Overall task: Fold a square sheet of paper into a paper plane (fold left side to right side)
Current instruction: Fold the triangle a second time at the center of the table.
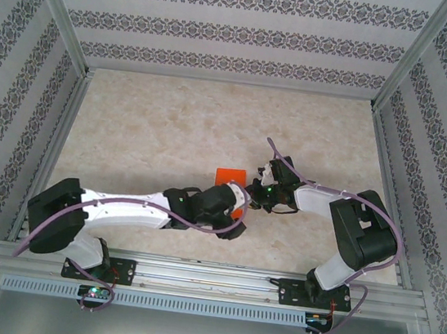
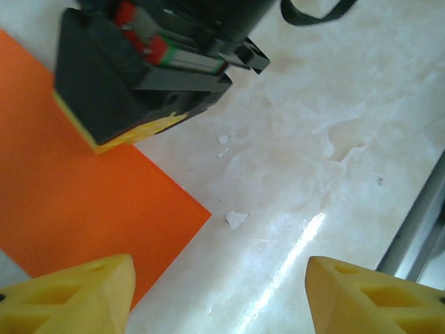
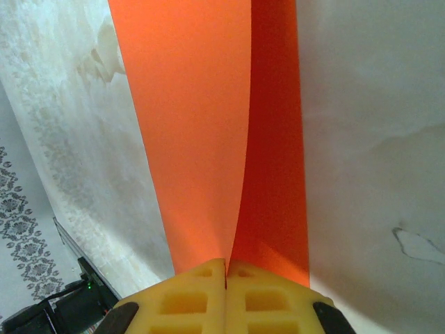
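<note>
Our right claw [image 3: 225, 266] is pinched shut on the doubled-over square sheet of paper [image 3: 201, 139], which lies on the worktop [image 1: 171, 127]. Our left claw [image 2: 219, 278] gapes empty beside it. We judge only the first fold begun.

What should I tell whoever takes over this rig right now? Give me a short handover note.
Left claw: open, jaws wide apart with nothing between them, beside a corner of the square sheet of paper.
Right claw: shut on the sheet, pinching two layers together at an edge.
Paper: on the table, between the two arms.
Done: one side appears to be brought over onto the other. The layers seem to spread apart beyond the pinch.
Left: flatten that fold into a crease, then do all the later folds. There is no plane shape yet.
</note>
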Motion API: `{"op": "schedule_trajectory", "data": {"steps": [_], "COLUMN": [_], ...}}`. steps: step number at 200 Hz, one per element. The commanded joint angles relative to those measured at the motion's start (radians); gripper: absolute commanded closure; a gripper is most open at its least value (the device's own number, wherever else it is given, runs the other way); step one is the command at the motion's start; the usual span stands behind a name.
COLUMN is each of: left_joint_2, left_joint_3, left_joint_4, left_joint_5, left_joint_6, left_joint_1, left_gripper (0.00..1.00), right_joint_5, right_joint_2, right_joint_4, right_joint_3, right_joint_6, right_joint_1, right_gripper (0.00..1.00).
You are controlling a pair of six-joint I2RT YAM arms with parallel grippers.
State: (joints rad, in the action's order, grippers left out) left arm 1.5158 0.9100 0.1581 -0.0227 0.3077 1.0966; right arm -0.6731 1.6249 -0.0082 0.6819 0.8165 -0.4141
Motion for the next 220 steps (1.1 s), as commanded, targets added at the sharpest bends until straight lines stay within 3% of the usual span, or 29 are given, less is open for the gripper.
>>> {"op": "schedule_trajectory", "data": {"steps": [1,47,106,197,220], "left_joint_2": [0.063,0.209,0.297,0.275,0.260], "left_joint_3": [0.063,0.164,0.224,0.208,0.199], "left_joint_4": [0.086,0.170,0.225,0.205,0.196], "left_joint_5": [0.128,0.248,0.327,0.310,0.297], "left_joint_6": [-0.046,-0.097,-0.119,-0.112,-0.098], "left_joint_1": [0.038,0.056,0.056,0.056,0.055], "left_gripper": [0.31,0.27,0.30,0.79,0.88], "right_joint_5": [-0.014,-0.012,-0.010,-0.003,0.003], "right_joint_2": [-0.015,-0.014,-0.011,-0.008,-0.024], "right_joint_4": [-0.017,-0.018,-0.018,-0.021,-0.024], "right_joint_3": [0.024,0.027,0.031,0.042,0.050], "right_joint_6": [0.010,0.011,0.012,0.007,0.003], "right_joint_1": [0.005,0.003,0.001,0.001,0.006], "right_gripper": [1.00,1.00,1.00,1.00,0.95]}}
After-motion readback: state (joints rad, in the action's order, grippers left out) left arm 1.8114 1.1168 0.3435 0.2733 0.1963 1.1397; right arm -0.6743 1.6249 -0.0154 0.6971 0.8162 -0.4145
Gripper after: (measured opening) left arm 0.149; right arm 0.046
